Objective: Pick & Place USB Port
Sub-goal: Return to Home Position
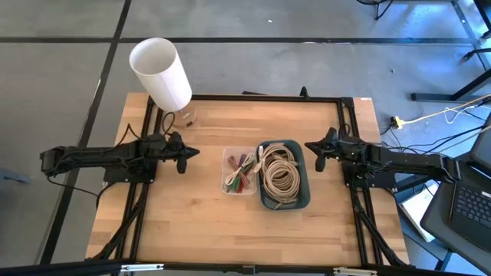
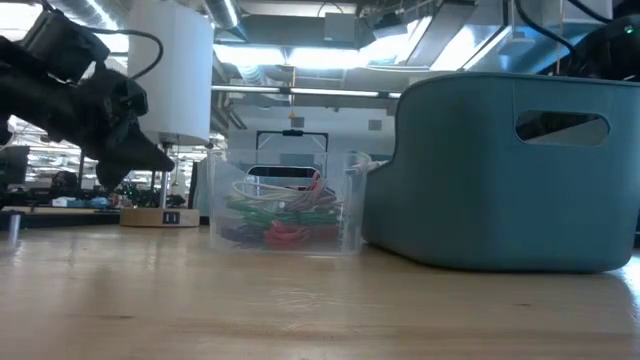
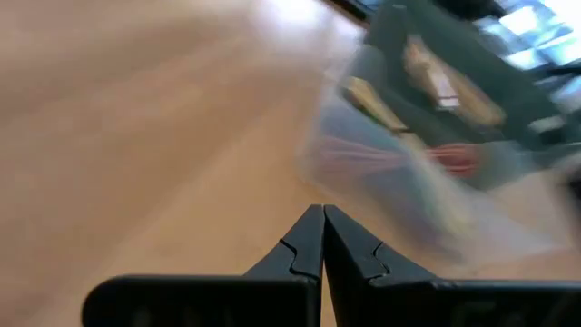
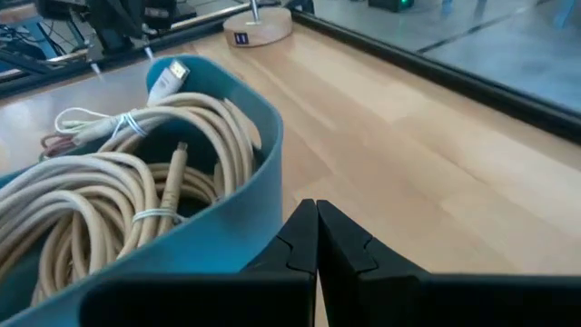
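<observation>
From above, I see the left gripper (image 1: pixel 186 153) and right gripper (image 1: pixel 313 147) flanking the clear bin (image 1: pixel 225 165) of coloured cables (image 1: pixel 242 172) at the middle of the table (image 1: pixel 184 230). From the low view, that bin stands upright. Both wrist views show the fingers pressed together and empty. The right one sits close beside the teal basket (image 4: pixel 241 222), and I judge a careless retreat could nudge it.

The left arm (image 1: pixel 107 157) reaches in from the left side, stretched out low, and the left gripper (image 1: pixel 186 156) points toward the middle and tilts a little downward. Its two fingers (image 3: pixel 304 241) are pressed together, with no gap. The right arm (image 1: pixel 399 161) mirrors it from the right side. The right gripper (image 1: pixel 314 147) faces the left one, well apart from it, and its fingers are also pressed together.
</observation>
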Controlling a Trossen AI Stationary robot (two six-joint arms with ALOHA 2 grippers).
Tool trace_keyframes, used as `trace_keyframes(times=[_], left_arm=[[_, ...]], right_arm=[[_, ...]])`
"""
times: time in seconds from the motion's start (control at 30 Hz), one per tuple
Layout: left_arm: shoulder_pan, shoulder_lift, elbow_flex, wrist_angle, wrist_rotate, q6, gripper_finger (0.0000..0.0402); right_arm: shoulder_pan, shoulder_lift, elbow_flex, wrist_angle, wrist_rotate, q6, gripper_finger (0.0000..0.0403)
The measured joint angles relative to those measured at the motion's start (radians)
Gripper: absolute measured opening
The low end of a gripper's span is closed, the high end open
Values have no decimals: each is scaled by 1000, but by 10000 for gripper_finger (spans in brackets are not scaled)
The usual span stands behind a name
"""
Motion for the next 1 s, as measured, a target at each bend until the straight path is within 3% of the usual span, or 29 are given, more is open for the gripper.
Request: trace_keyframes(times=[0.1, 0.2, 0.63, 1.0], left_arm=[[-1, 0, 0, 18, 91, -146, 2], [-1, 0, 0, 20, 99, -210, 2], [-1, -28, 0, 12, 77, -217, 5], [-1, -284, 0, 9, 66, -217, 7]], right_arm=[[0, 14, 0, 0, 0, -37, 5], [0, 13, 0, 4, 0, -60, 20], [0, 1, 0, 3, 0, -57, 45], [42, -256, 1, 4, 0, -57, 46]])
